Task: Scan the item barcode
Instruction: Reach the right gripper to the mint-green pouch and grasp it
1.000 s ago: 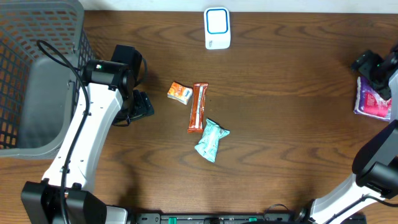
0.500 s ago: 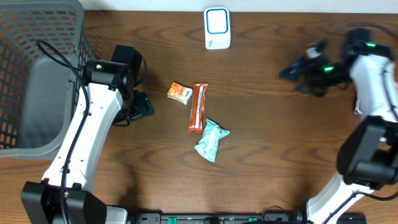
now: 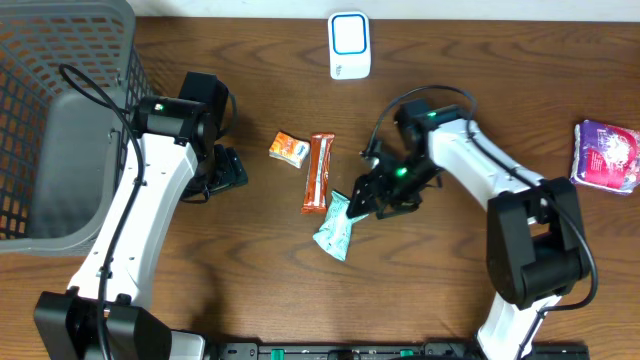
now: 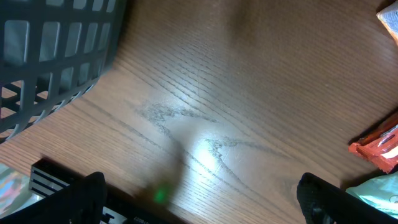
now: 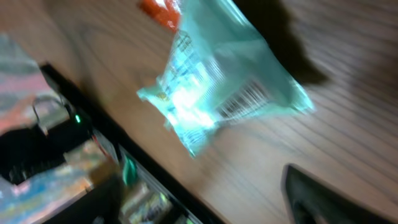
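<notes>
Overhead, the right claw (image 3: 362,205) hovers just beside the teal packet (image 3: 338,228).

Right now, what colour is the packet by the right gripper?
The packet is pale teal; clearest from right wrist.

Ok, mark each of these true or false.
1. The teal pouch lies on the table with a barcode facing up. True.
2. The purple packet is inside the basket. False: it lies on the table at the far right, and the basket is at the far left.
3. The left gripper is closed on the red bar. False: its jaws are open and empty, and the bar lies apart from it.
4. The right gripper is at the teal pouch's upper end. True.
5. The white scanner sits at the table's far edge, apart from the items. True.
</notes>
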Tool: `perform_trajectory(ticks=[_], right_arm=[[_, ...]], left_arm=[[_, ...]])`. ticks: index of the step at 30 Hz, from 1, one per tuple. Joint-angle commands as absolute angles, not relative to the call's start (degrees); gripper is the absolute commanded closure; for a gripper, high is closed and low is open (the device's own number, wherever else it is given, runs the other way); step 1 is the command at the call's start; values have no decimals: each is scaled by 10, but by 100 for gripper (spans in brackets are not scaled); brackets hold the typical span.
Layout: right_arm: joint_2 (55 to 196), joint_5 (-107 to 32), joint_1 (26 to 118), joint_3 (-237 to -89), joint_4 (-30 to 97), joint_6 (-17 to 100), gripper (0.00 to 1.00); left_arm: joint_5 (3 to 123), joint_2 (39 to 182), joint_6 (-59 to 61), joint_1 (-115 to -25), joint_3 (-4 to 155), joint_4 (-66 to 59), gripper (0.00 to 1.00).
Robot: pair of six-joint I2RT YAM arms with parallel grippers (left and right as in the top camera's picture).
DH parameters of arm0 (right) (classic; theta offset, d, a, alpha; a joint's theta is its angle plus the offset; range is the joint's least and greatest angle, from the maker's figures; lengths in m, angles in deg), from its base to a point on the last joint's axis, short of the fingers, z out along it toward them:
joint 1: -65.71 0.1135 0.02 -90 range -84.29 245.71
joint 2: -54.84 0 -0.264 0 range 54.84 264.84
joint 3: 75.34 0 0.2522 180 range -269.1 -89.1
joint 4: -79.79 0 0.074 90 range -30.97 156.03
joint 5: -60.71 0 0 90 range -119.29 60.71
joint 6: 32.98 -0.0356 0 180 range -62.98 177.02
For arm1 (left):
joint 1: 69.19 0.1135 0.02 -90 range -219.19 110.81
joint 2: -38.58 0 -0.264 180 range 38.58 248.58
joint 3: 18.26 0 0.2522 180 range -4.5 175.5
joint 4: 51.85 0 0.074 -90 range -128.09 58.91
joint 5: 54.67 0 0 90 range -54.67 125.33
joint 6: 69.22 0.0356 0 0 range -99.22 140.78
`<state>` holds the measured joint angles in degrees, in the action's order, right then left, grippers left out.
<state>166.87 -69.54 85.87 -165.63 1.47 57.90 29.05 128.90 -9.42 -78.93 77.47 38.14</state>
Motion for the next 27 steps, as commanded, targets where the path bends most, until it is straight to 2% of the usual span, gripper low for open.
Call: perform_trajectory(ticks=[1, 6, 14, 15, 17, 19, 27], right_arm=[[1669, -699, 890, -1654, 31, 536, 28], [1668, -660, 917, -1659, 44, 449, 43], [1660, -584, 959, -1732, 18, 409, 44], [1660, -568, 966, -1742, 21, 400, 47], [1660, -532, 981, -1749, 36, 372, 65], [1661, -490, 1001, -1749, 45, 334, 69], [1663, -263, 1092, -1723, 57, 187, 66]], left_arm=[[289, 1287, -101, -786, 773, 384, 2], [289, 1287, -101, -786, 773, 384, 2], [289, 1287, -101, -786, 773, 384, 2], [289, 1287, -101, -786, 773, 384, 2], [289, 1287, -101, -786, 773, 384, 2], [289, 1287, -101, -786, 773, 384, 2], [289, 1287, -101, -786, 773, 384, 2]])
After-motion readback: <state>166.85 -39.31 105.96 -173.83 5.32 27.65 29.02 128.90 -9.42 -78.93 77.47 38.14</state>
